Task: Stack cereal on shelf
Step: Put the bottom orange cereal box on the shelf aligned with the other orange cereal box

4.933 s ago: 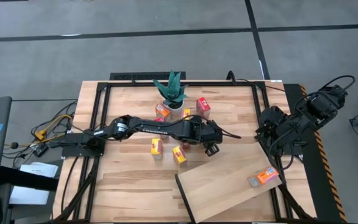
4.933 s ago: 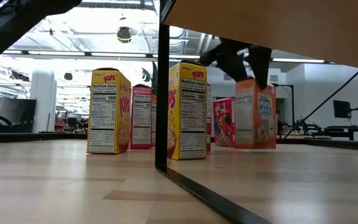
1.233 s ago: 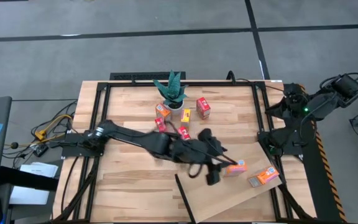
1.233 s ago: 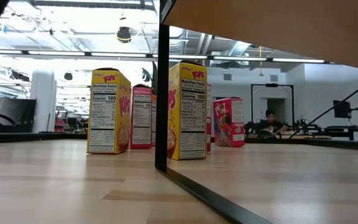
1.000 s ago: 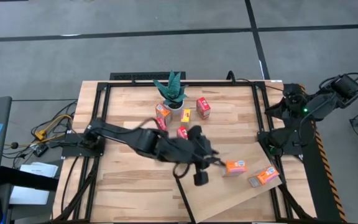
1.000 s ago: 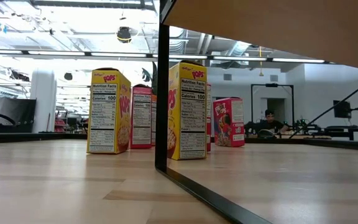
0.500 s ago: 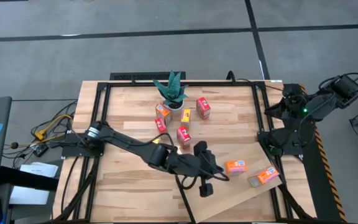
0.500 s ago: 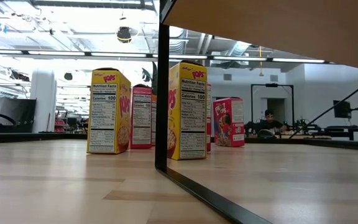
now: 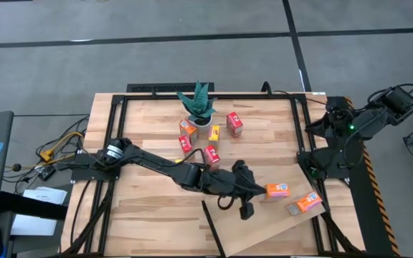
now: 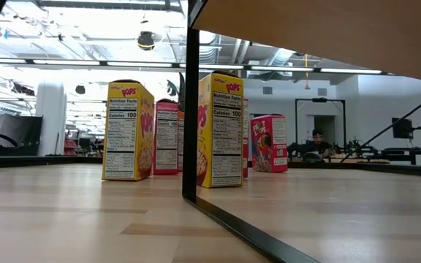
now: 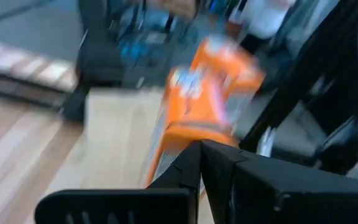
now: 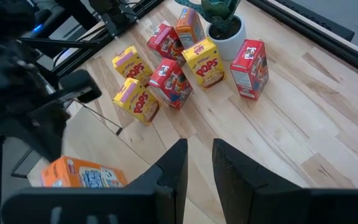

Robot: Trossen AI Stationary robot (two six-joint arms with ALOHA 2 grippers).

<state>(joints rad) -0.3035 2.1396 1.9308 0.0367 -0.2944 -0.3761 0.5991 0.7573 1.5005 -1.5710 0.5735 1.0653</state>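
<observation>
Orange cereal box (image 9: 276,190) lies on the shelf (image 9: 278,222), touching the left gripper's (image 9: 259,190) pressed-together tips.

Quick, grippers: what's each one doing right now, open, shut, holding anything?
Left gripper: shut, empty, fingertips at the orange cereal box on the shelf.
Right gripper: slightly open, empty, parked at the table's right edge.
</observation>
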